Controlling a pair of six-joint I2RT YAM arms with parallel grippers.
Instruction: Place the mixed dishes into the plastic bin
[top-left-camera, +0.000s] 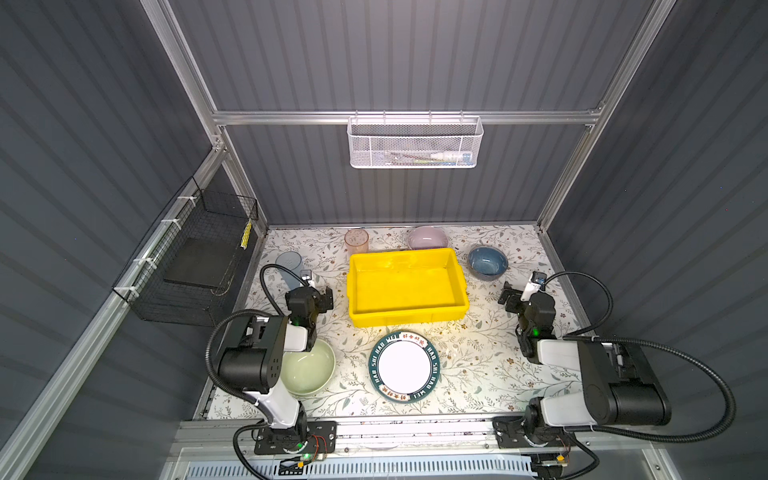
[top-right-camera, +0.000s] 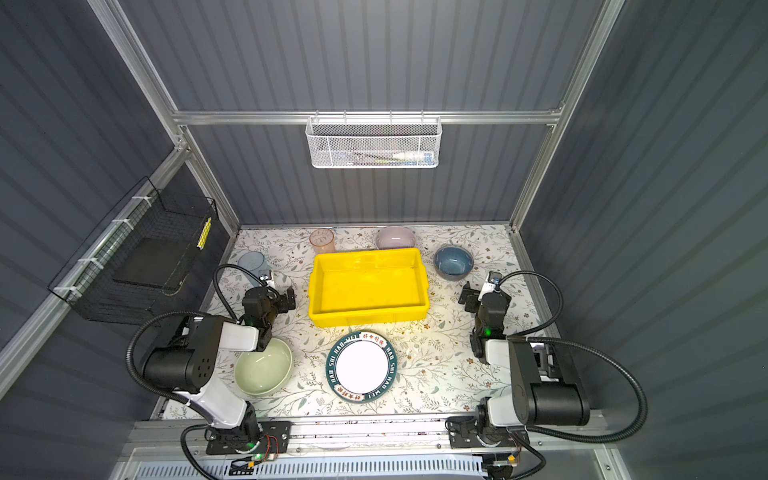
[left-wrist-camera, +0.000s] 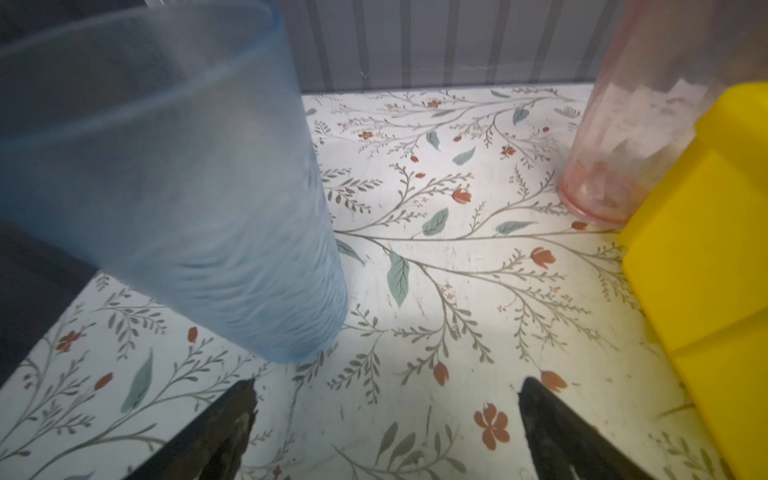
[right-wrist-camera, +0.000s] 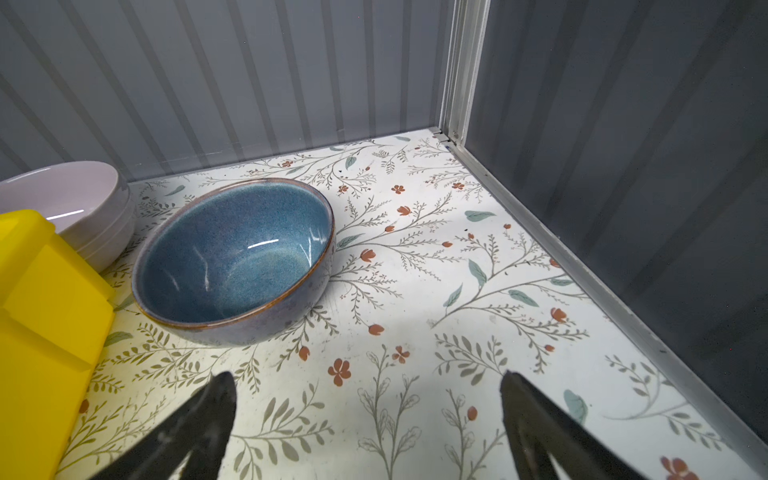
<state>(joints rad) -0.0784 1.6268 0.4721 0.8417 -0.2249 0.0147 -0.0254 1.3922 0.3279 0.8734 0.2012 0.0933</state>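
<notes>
Both top views show the yellow bin in the middle of the counter, with the lettered plate and pale green bowl in front of it, which neither wrist view catches. The left wrist view has the left tool wide, gripping nothing, near the blue tumbler, with the pink tumbler beside the bin. The right wrist view has the right tool wide, facing the blue bowl, with the lilac bowl behind.

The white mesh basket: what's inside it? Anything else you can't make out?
White mesh basket: both top views, contents too small, blurred behind mesh.
Pale green bowl: both top views, one side covered by the left arm.
Blue tumbler: left wrist view, top cut off by the edge.
Lilac bowl: right wrist view, partly behind the yellow bin.
</notes>
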